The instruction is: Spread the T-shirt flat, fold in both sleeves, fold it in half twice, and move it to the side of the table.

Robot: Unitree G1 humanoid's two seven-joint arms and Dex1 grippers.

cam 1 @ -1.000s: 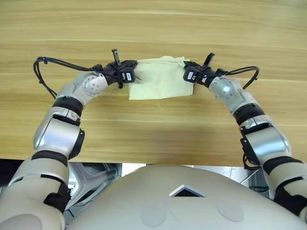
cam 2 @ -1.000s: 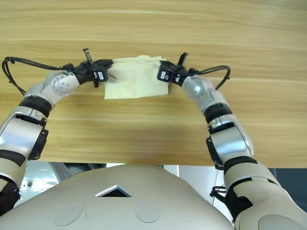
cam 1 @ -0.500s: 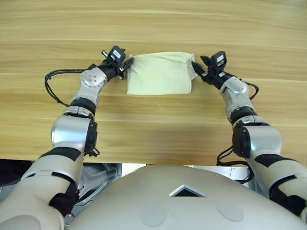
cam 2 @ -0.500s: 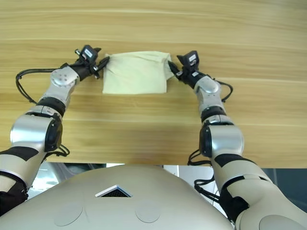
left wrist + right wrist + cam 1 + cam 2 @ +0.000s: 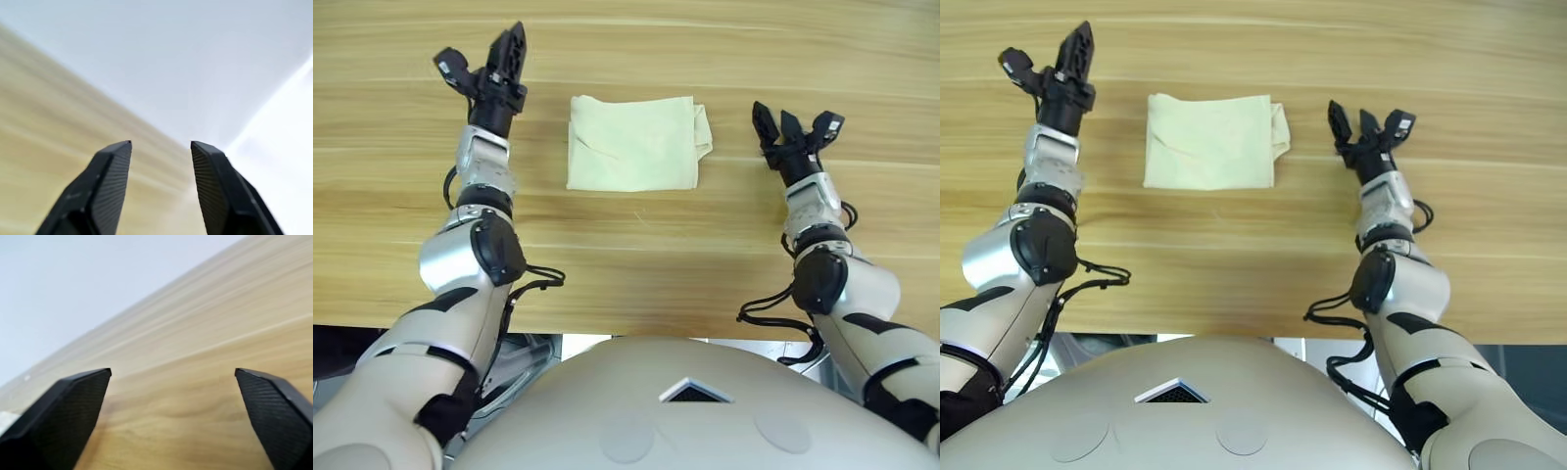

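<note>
The left gripper (image 5: 481,54) is hanging above the table, well off to the left of the cloth, with its two black fingers (image 5: 110,186) standing moderately apart and gripping nothing. In the left wrist view each finger is showing as a tapering wedge with a finely ribbed inner pad, and the tips are pointing over blurred wood grain toward a pale wall beyond the table's far edge.

The right gripper (image 5: 795,122) is hovering to the right of the cloth, clear of it, and is spread wide and empty. Its fingers (image 5: 274,406) are showing the same dark, ribbed, wedge-shaped pads, with bare wood between them.

The T-shirt (image 5: 631,147) is lying between the two grippers, touching neither. It is a soft, pale yellow fabric folded into a compact, roughly rectangular bundle. Its near edge is running fairly straight, a flap is creasing diagonally across the left part, and the right edge is bunching into a small rumpled lump.

The table (image 5: 626,255) is lying under everything as a smooth, light wooden surface with long grain lines running from side to side.
</note>
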